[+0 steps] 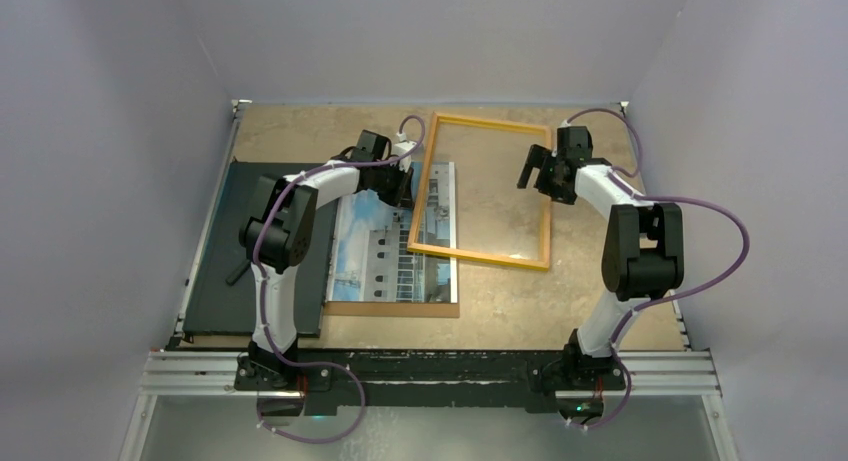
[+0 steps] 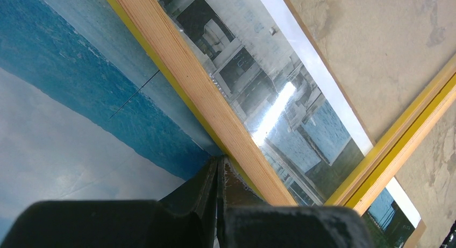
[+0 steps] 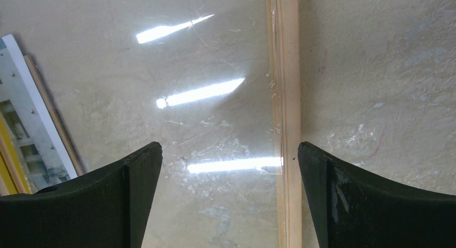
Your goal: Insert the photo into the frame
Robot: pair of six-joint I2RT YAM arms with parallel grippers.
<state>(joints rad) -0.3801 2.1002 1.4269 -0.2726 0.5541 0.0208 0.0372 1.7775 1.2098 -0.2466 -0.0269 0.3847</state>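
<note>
Flat on the bench (image 1: 520,301), long axis running away from the arms, the frame (image 1: 478,257), left rail lapping the right edge of the photo (image 1: 390,251) not yet inside it, left gripper (image 2: 218,175) pinched shut beside that rail and nearer, right gripper (image 3: 230,151) spread wide, empty, above the right rail.

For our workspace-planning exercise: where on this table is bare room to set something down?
Bare table: the far-left corner beyond the black board and photo, and the near strip between the frame and the front rail. Crowded: left-centre, where frame overlaps photo beside the board.
</note>
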